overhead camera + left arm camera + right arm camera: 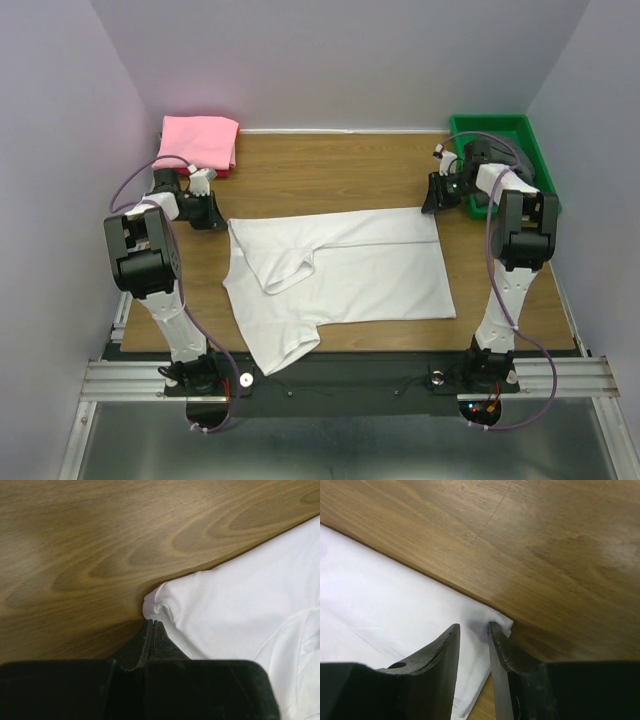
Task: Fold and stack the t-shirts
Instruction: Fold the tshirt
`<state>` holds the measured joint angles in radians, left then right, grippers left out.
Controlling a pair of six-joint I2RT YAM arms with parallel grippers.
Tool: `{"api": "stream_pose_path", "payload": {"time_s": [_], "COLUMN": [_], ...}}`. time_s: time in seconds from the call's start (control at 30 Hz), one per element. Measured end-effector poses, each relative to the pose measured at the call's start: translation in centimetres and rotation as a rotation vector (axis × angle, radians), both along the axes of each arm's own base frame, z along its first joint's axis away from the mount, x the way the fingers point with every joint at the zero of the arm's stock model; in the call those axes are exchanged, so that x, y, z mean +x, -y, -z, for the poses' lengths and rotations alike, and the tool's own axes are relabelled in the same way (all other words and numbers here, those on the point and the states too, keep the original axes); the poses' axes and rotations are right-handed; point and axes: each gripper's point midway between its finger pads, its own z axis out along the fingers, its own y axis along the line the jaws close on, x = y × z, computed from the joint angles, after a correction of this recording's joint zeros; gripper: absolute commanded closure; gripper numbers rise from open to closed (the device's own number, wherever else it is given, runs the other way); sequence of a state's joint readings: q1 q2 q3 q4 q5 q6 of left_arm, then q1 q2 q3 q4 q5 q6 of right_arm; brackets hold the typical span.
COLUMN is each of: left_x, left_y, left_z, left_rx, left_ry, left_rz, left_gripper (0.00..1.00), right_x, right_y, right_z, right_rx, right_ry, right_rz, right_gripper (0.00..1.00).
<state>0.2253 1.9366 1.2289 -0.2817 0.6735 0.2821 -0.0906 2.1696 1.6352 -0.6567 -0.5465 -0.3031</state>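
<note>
Wooden table [330, 170], laundry laid out.
Mid-frame: white t-shirt [370, 270], spread flat; green bin [490, 125] upper right; pink t-shirt [200, 140] upper left; left claw [151, 622] shut beside white corner; right claw [474, 626] slightly parted over opposite corner.

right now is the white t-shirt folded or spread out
Mostly spread: the white t-shirt lies flat across the table, one sleeve flopped onto its body.

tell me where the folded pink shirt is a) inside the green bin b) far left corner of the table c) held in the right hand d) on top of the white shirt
b: the pink t-shirt lies folded at the far left corner of the table, apart from the white t-shirt and the green bin.
</note>
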Motion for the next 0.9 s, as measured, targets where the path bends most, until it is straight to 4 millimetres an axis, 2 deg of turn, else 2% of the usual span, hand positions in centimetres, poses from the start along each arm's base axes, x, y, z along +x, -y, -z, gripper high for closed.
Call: {"api": "stream_pose_path", "payload": {"time_s": [0.07,0.13,0.33,0.53,0.63,0.9], "left_x": [0.2,0.5,0.5,0.5,0.6,0.6], "left_y": [-0.2,-0.2,0.6,1.3,1.7,1.9], "left_z": [-0.3,-0.5,-1.0,-1.1,-1.1,-1.0], "left_rx": [-0.002,-0.005,-0.047,-0.057,-0.056,-0.055], "left_ry": [0.008,0.02,0.029,0.025,0.024,0.013], "left_rz": [-0.004,0.002,0.022,0.028,0.031,0.017], "left_gripper": [0.69,0.6,0.51,0.53,0.6,0.66], "right_x": [0.4,0.4,0.4,0.4,0.4,0.4], "right_y": [0.1,0.1,-0.2,-0.2,-0.2,-0.2], "right_z": [0.0,0.0,-0.1,-0.1,-0.1,0.0], "right_rx": [-0.006,-0.008,-0.008,-0.008,-0.009,-0.014], "right_ry": [0.011,0.013,0.015,0.015,0.015,0.015], "right_rz": [0.005,0.005,0.0,0.0,0.0,0.0], "right_gripper": [0.64,0.64,0.64,0.64,0.64,0.64]}}
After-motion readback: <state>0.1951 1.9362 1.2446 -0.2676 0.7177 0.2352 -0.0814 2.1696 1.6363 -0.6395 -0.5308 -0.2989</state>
